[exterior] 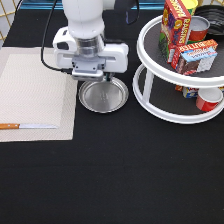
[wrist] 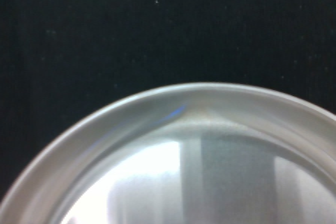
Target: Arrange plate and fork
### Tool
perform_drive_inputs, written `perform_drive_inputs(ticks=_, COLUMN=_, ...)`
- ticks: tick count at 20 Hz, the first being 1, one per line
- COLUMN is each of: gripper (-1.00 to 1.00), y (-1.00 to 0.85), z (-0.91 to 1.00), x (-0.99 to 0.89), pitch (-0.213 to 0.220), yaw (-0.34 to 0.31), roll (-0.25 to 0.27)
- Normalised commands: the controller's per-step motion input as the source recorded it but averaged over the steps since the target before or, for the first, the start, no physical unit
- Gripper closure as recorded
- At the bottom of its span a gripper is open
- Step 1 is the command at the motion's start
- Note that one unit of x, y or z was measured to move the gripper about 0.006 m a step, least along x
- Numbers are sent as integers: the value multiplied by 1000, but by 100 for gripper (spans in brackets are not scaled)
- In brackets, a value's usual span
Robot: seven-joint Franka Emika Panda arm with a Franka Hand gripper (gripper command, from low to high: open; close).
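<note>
The plate (exterior: 103, 95) lies flat on the black table (exterior: 115, 170), just right of the beige placemat (exterior: 32, 92) and left of the white two-tier turntable (exterior: 150, 75). The gripper (exterior: 94, 79) sits directly over the plate's far rim, low and close to it. Whether it touches the rim cannot be determined.

The fingers are wide open, but whether they hold the rim cannot be told.

In the wrist view the plate (wrist: 187, 170) fills most of the picture: the raised rim curves across, the flat centre shows bright reflections, and the black table (wrist: 75, 45) lies beyond it. The plate is cut off at the picture's edges.

The fork is not visible in either view. A utensil with an orange-brown wooden handle and a long flat blade, the knife (exterior: 27, 126), lies on the near part of the placemat, its handle cut off at the left edge.

On the turntable's upper tier stand a red and yellow box (exterior: 175, 25) lettered "RAISINS", a smaller red box (exterior: 195, 55) whose lettering is not legible, and a can (exterior: 199, 27). On the lower tier a red cup (exterior: 209, 100) is partly hidden by the upper tier.
</note>
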Motion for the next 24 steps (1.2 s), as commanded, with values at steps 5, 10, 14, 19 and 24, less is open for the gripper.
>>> perform_drive_inputs(ticks=5, gripper=-100, y=187, z=-285, x=173, pitch=-20, yaw=1, roll=0)
perform_drive_inputs(ticks=10, gripper=-100, y=61, z=-221, x=190, pitch=0, yaw=12, roll=5)
perform_drive_inputs(ticks=14, gripper=-100, y=-54, z=-306, x=136, pitch=8, yaw=2, roll=39)
perform_drive_inputs(ticks=19, gripper=-100, y=-134, z=-330, x=174, pitch=36, yaw=1, roll=37)
perform_drive_inputs(ticks=24, gripper=-100, y=-160, z=-278, x=126, pitch=56, yaw=11, roll=18)
